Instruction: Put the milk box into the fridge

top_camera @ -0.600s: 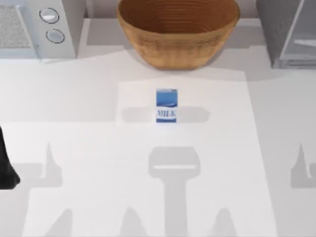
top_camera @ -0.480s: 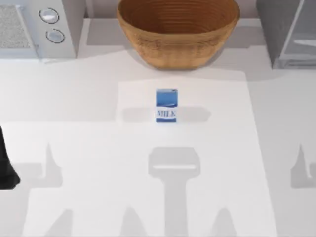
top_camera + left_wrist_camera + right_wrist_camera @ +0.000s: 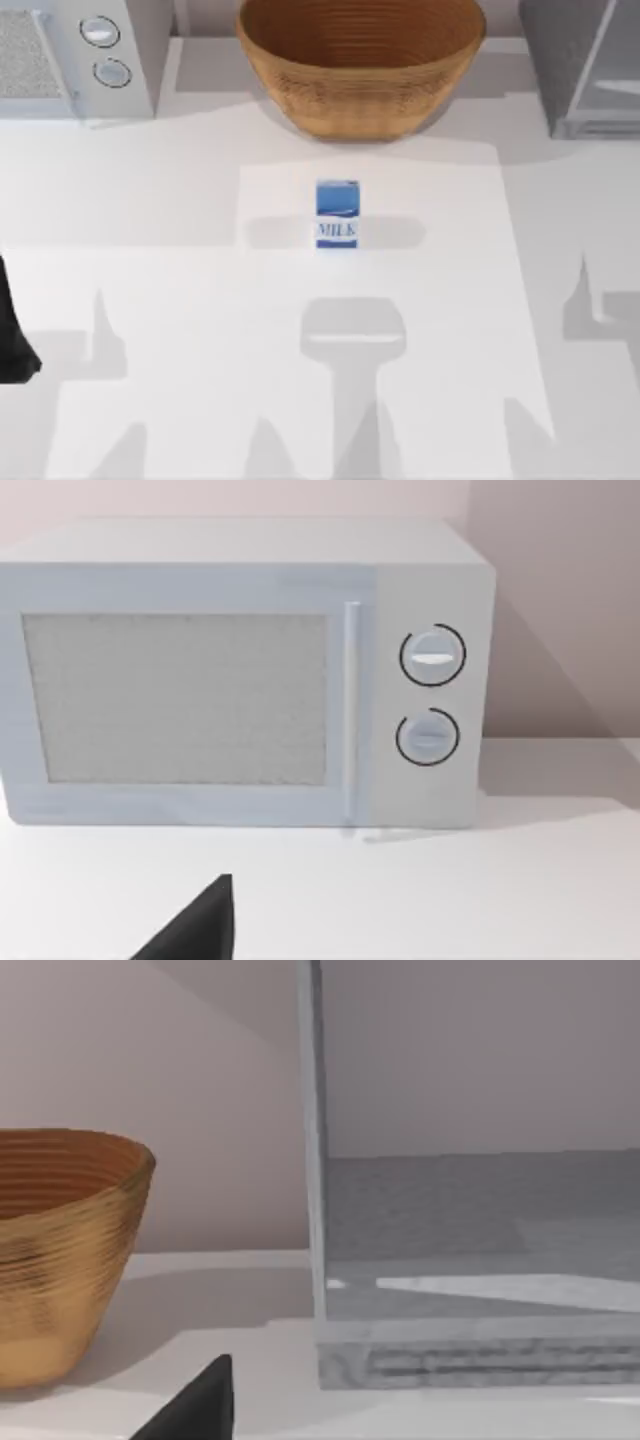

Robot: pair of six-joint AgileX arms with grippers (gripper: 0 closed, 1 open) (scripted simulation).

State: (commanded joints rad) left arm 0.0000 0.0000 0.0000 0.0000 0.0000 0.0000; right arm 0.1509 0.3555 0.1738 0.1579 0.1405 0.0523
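Top view gives me the milk box [image 3: 337, 213] standing near the middle of the white tabletop [image 3: 180, 300], a small carton with a blue upper half and a white lower band lettered "MILK" in blue. It stands upright, so its long axis runs vertical, and the lettered face is turned toward the near edge, squared with the tabletop. Its faces are flat and smooth, with crisp corners. Behind it, well apart, sits a woven brown basket [image 3: 360, 62], round and bowl-shaped with ribbed walls that narrow toward the base. At the far right stands the fridge [image 3: 580, 65], a boxy dark-grey cabinet; the right wrist view shows its pale glassy front panel [image 3: 480, 1220] in a light frame, with the basket beside it. At the far left is a white appliance [image 3: 70, 55] with two round knobs, and the left wrist view shows its speckled door panel and a slim vertical handle. I see my left arm [image 3: 12, 335] as a dark shape at the left edge, well apart from the carton. A dark fingertip [image 3: 195, 930] of the left end effector and one [image 3: 195, 1410] of the right show in the wrist views; I cannot tell whether either end effector is apart or together.
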